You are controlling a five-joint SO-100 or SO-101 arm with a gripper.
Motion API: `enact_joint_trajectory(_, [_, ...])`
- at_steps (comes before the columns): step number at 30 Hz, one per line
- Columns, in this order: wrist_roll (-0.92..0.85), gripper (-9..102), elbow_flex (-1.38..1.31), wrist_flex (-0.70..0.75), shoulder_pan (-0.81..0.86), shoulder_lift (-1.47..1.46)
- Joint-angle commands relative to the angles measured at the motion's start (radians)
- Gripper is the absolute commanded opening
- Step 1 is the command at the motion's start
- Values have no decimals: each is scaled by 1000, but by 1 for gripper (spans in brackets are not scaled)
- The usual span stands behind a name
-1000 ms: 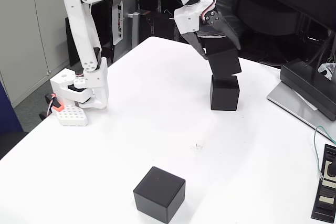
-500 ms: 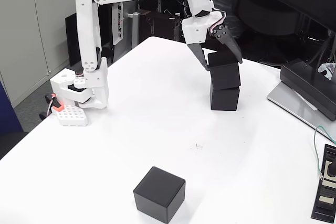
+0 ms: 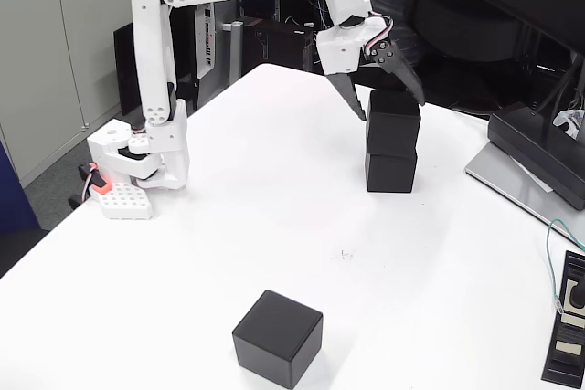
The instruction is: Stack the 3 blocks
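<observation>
Upper block now flat and square on lower block at far-right of white table, vs tilted and off-centre half a sec ago; set down straight so stack can take a third. Gripper straddling upper block w/ jaws spread, fingers just outside its top edges, seemingly released, not clamping. Third block alone near front edge, well apart from stack, next to fetch.
</observation>
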Motion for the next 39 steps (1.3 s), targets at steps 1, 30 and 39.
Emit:
enact_joint_trajectory(1, [-3,32,-40,-8,6,15])
enact_joint_trajectory(30, [-499,32,-21,112,946,152])
enact_joint_trajectory(39, [-629,32,144,-67,1106,41])
